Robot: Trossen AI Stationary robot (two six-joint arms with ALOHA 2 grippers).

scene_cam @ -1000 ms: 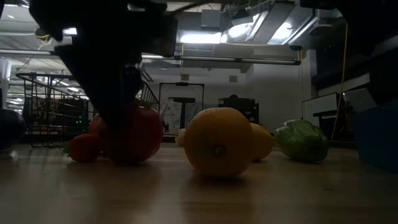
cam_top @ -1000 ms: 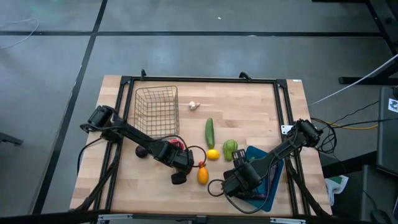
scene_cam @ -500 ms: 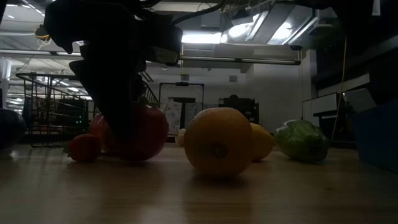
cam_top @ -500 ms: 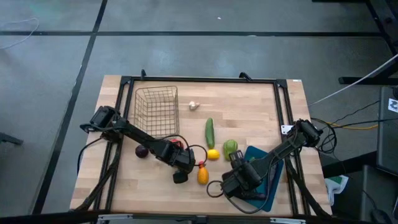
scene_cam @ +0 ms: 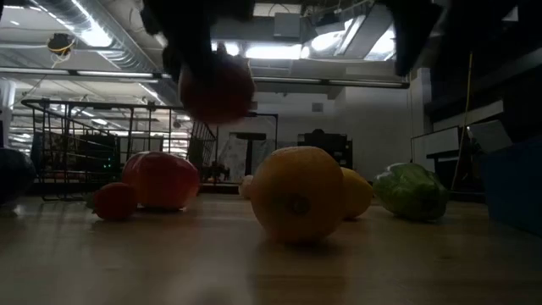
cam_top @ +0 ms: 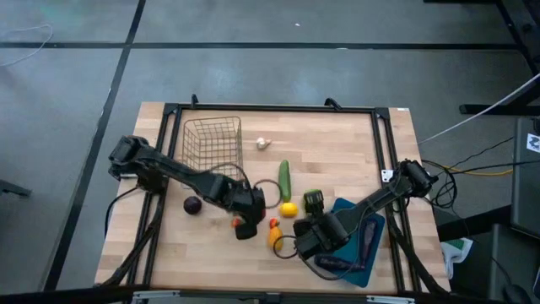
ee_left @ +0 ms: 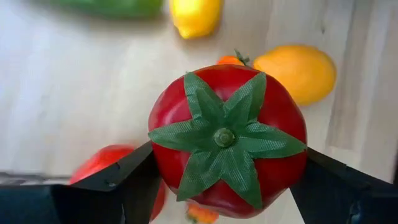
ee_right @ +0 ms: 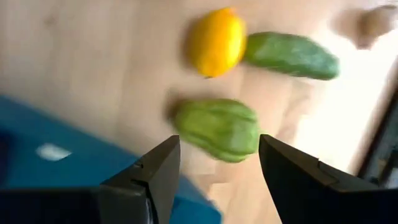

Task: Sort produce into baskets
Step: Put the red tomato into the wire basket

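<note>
Between the left hand (ee_left: 224, 186)'s fingers sits a tomato (ee_left: 227, 140), gripped tight and now lifted off the worktop (cam_top: 337, 152) where it sat a second ago. Basket (cam_top: 213, 145) trip looks next. Right hand (ee_right: 217, 180) hangs open over the green pepper (ee_right: 217, 127).

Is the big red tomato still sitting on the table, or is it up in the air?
Up in the air. The left gripper is shut on the tomato, and the low view shows it hanging above the table.
</note>
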